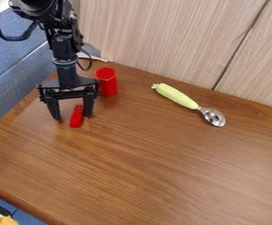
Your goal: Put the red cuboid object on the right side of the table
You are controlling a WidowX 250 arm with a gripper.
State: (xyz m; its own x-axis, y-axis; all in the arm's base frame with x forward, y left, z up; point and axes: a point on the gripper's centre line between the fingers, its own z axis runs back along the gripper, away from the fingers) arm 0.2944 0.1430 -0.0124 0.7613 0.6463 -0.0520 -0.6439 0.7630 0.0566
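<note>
While a black gripper [73,116] hangs low over the left part of a brown wooden desk [162,171], its two fingers are spread wide, with nothing held between them. The red cuboid [76,117], a slim bar with small bumps on top, lies on the desk, framed by the fingers. Just behind it, a red six-sided block [106,82] stands upright. Well to the right, near the wooden wall panel [162,39], lies a metal spoon [212,116] with a pale green handle. The step in hand appears to be lining up the grasp. Next calls for lowering if needed, closing on the bar, then lifting it clear of the block and carrying it to the desk's right side.
</note>
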